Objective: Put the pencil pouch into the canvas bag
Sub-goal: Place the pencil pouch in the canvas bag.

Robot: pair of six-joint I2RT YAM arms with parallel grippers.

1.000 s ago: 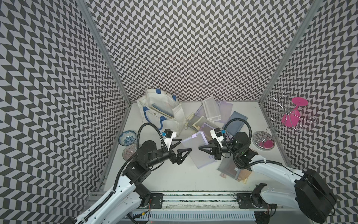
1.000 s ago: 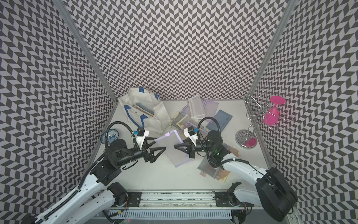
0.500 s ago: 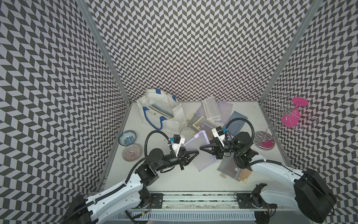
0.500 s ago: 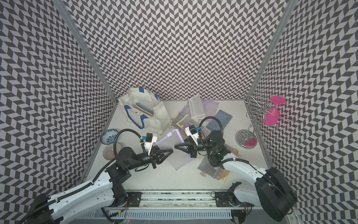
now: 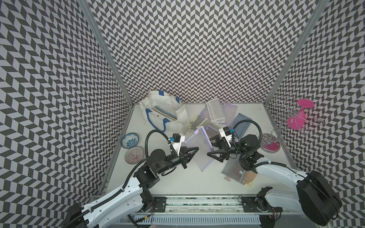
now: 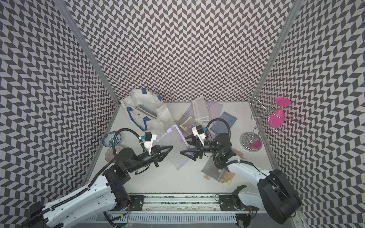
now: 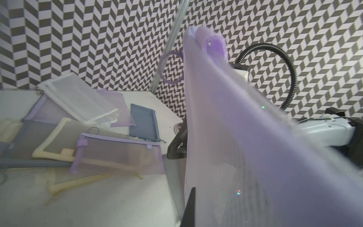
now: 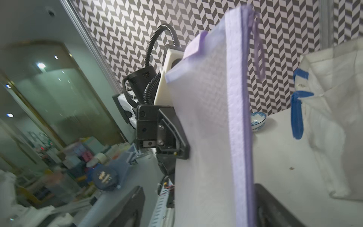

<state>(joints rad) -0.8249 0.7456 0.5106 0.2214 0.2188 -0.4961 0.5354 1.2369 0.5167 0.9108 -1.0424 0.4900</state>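
Top views and both wrist views, read left to right from my remote station.

(a) At the left edge of the desk (image 5: 177,183) I see a blue-patterned bowl (image 5: 129,139), with a pinkish ribbed bowl (image 5: 134,158) just in front of it.

(b) The canvas bag (image 5: 173,125) sits at the back left corner, slumped, with its blue rope handle toward the front. A flat blue-grey item shows in its mouth.

(c) The left hand (image 5: 195,149) is closed on the pencil pouch (image 5: 201,156), a lilac mesh pouch with a purple zip edge, pinching its left side. The pouch stands tilted between my two hands, in front of the bag and apart from it. In the left wrist view it (image 7: 245,137) fills much of the right half of the frame, ring pull uppermost. I cannot tell whether its lower corner touches the desk.

(d) The right hand (image 5: 209,146) is open, its jaws spread on either side of the pouch's right edge. The right wrist view shows one finger (image 8: 135,204) well clear of the mesh (image 8: 208,118).

(e) Behind and right of the hands lies a loose pile of other pouches: a clear one (image 5: 215,110), a blue-grey one (image 5: 242,124), and grey and orange ones (image 5: 236,171) under the right arm.

(f) At the far right stands a wire rack (image 5: 270,142) holding a pink goblet (image 5: 297,116) upside down.
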